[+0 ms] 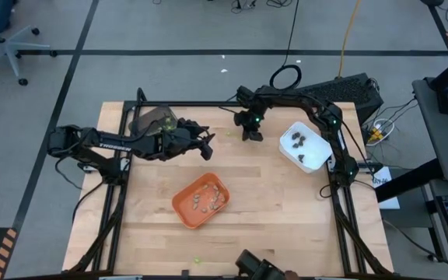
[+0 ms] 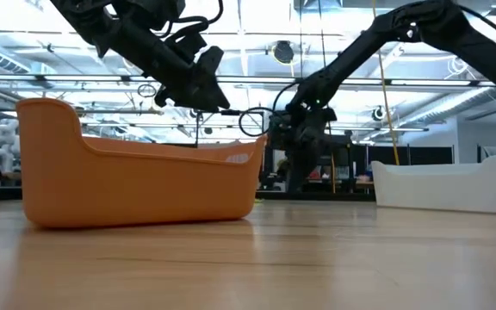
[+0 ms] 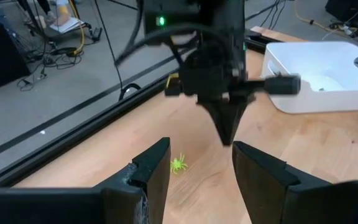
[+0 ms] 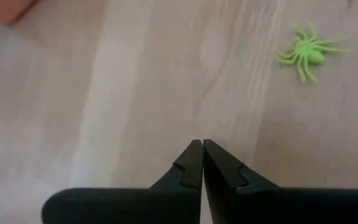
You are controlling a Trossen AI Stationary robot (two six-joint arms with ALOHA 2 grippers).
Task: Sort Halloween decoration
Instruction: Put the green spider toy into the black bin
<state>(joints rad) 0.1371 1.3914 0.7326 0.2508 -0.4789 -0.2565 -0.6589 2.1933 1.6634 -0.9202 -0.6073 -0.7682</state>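
A lime-green spider [image 4: 309,50] lies on the bare wood between my two grippers; it also shows in the left wrist view [image 3: 178,164] and as a speck from above [image 1: 229,134]. My right gripper [image 4: 202,149] is shut, points down at the table beside the spider, and has nothing between its fingers. From the left, my left gripper [image 3: 197,171] hangs open above the table, its fingers aimed at the spider and at my right gripper [image 3: 227,134]. Several small pale pieces lie in the orange tray [image 1: 183,210] and dark ones in the white tray [image 1: 290,152].
A dark grey tray [image 1: 152,120] sits at the far left under the left arm. The orange tray [image 2: 136,176] stands near the table's middle and the white tray [image 2: 442,185] at the far right. Another green speck [image 1: 197,259] lies near the front edge.
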